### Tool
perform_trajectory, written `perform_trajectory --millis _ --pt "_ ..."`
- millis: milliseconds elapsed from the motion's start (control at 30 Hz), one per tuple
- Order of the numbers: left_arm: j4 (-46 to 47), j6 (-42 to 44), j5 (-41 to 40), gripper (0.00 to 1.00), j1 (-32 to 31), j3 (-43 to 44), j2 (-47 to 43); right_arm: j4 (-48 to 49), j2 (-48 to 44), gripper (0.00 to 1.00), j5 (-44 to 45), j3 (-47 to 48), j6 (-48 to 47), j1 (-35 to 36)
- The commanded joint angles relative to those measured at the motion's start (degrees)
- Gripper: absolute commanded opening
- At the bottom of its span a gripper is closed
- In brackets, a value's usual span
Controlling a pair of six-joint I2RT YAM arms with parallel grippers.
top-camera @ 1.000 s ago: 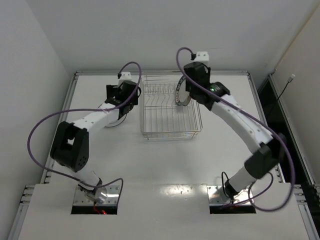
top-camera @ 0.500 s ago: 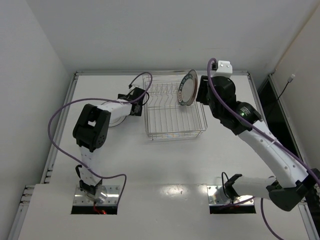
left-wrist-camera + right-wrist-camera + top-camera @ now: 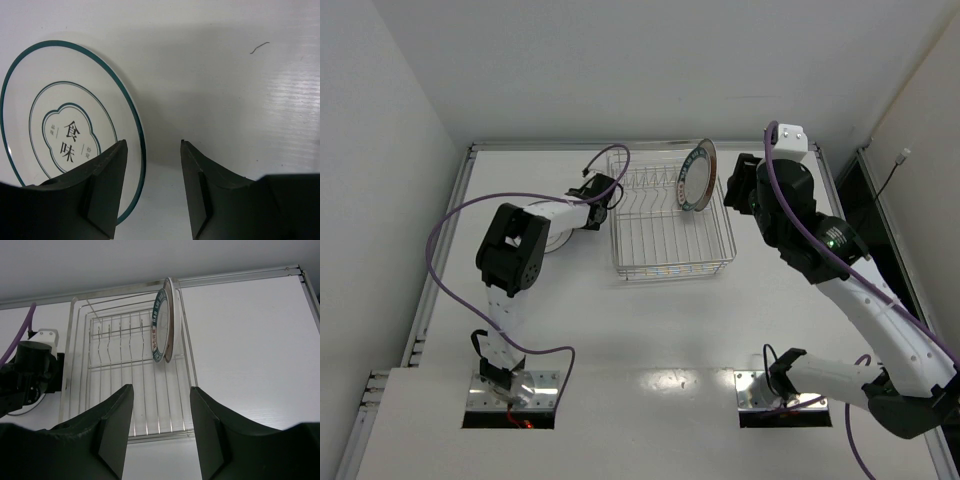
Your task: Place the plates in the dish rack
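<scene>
Currently noting two plates standing on edge close together inside the dish rack (image 3: 672,272), at its far right corner, close against the right wall, tilted, with their tops rising above the wire rim. Seeing one of them from the right wrist view nearly edge-on, with lettering running around the blue-green border. Placing the rack at the far middle of the table (image 3: 650,330), silvery, with a row of upright prongs (image 3: 120,335) crossing its far half. Logging a third item, the white plate (image 3: 20,100), lying flat on the table just left of the rack, marked by a thin green rim line, two inner green outlines and dark characters at its centre. Finding the left gripper (image 3: 152,145) reaching in at that plate's right edge, one finger (image 3: 105,200) over the plate and the other over bare table, the rim line passing through the gap; jaws standing partway apart, narrow rather than wide, not visibly clamping anything. Finding the right gripper (image 3: 161,390) hanging raised off the rack's far right side, clear of the upright plates, fingers parted at a middling width and holding nothing. Noting purple cables (image 3: 450,220) looping from both arms, and a small dark speck (image 3: 260,46) lying on the table in the left wrist view.
</scene>
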Motion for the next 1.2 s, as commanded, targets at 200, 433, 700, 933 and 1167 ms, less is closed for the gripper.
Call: perform_trajectory --millis 200,433,700,933,1167 --pt "-3.4 -1.3 2.0 0.50 4.9 -0.1 3.2 -2.7 -3.8 0.46 0.0 3.5 0.4 0.2" --pt "-4.0 -1.3 6.2 0.40 6.9 0.9 5.3 -4.3 -5.1 0.49 1.0 4.1 0.4 0.2" --pt "-5.1 -2.5 3.9 0.00 6.9 2.2 4.4 -5.3 -6.8 0.49 1.5 4.7 0.4 -0.4" --pt "-6.5 -5.6 2.8 0.00 6.9 3.6 -13.5 -7.3 -11.6 0.51 -1.4 2.6 0.4 -0.4" --pt "-9.6 -7.3 -1.7 0.00 0.4 17.4 -24.4 -7.9 -16.5 0.51 -1.9 -2.6 1.5 -0.4"
